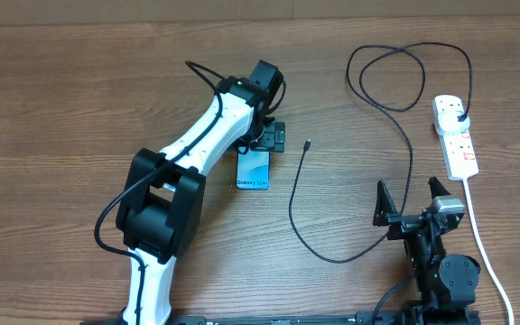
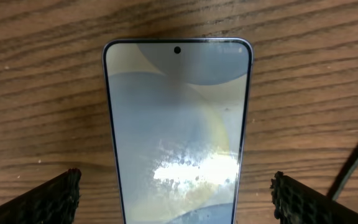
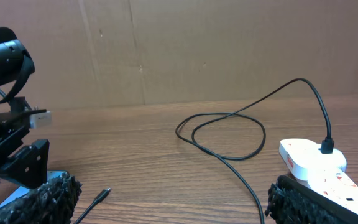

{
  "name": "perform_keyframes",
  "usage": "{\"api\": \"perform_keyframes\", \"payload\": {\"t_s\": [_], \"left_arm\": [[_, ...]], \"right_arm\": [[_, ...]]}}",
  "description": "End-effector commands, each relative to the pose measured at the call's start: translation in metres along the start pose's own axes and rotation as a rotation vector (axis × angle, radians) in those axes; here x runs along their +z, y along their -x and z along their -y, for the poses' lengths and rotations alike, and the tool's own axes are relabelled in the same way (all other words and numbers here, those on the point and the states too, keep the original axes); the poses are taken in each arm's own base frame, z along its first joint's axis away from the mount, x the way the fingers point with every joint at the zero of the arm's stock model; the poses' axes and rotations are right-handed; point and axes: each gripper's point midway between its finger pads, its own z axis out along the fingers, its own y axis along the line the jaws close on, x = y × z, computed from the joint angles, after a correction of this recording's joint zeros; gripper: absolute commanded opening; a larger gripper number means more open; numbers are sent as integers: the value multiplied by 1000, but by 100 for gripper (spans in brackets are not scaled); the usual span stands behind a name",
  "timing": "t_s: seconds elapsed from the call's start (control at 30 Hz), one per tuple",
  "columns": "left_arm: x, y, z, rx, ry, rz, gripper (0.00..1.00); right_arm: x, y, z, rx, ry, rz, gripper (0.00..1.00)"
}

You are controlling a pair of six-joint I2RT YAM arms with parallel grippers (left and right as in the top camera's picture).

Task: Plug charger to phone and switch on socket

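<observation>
Bench (image 1: pixel 70 81) of brown wood grain carries the phone (image 1: pixel 253 171) lying flat, screen up, a little left of centre. The left gripper (image 2: pixel 175 198) is released: it sits over the phone's far end, and in the left wrist view its two fingers (image 2: pixel 50 199) stand wide on either side of the phone, clear of both edges.

The charger (image 1: pixel 411 162) is a thin black cable. Its connector tip (image 1: pixel 307 144) lies bare on the bench just right of the phone, not touching it. From the tip the cable curves near, swings right, then runs far into a loose loop. Its black plug (image 1: pixel 459 116) sits in the far end of the socket (image 1: pixel 457 149), a white strip at the far right. The position of the strip's red switches is too small to tell. A white cord (image 1: pixel 487 257) trails from the strip toward the near edge.

The right gripper (image 1: pixel 413 200) is released and grasps nothing, near the right side, close to the strip's near end.
</observation>
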Motion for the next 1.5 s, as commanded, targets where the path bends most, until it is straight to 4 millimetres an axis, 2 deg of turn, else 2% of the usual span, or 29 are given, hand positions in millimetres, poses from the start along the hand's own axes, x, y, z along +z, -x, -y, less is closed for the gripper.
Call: {"api": "perform_keyframes", "payload": {"t_s": [0.0, 0.27, 0.7, 1.07, 1.3, 1.37, 1.47], "left_arm": [[13, -7, -6, -9, 23, -14, 100], [18, -1, -7, -18, 14, 6, 100], [39, -9, -9, -18, 30, -44, 100], [73, -30, -18, -15, 76, -146, 100], [72, -32, -16, -18, 61, -159, 100], [73, -32, -16, -18, 61, -157, 98], [73, -32, -16, -19, 61, -158, 87]], "right_arm": [[0, -1, 1, -5, -6, 6, 100], [0, -1, 1, -5, -6, 7, 100], [0, -1, 1, -5, -6, 6, 100], [0, -1, 1, -5, -6, 6, 100], [0, -1, 1, -5, -6, 7, 100], [0, -1, 1, -5, -6, 7, 100], [0, -1, 1, -5, -6, 6, 100]]}}
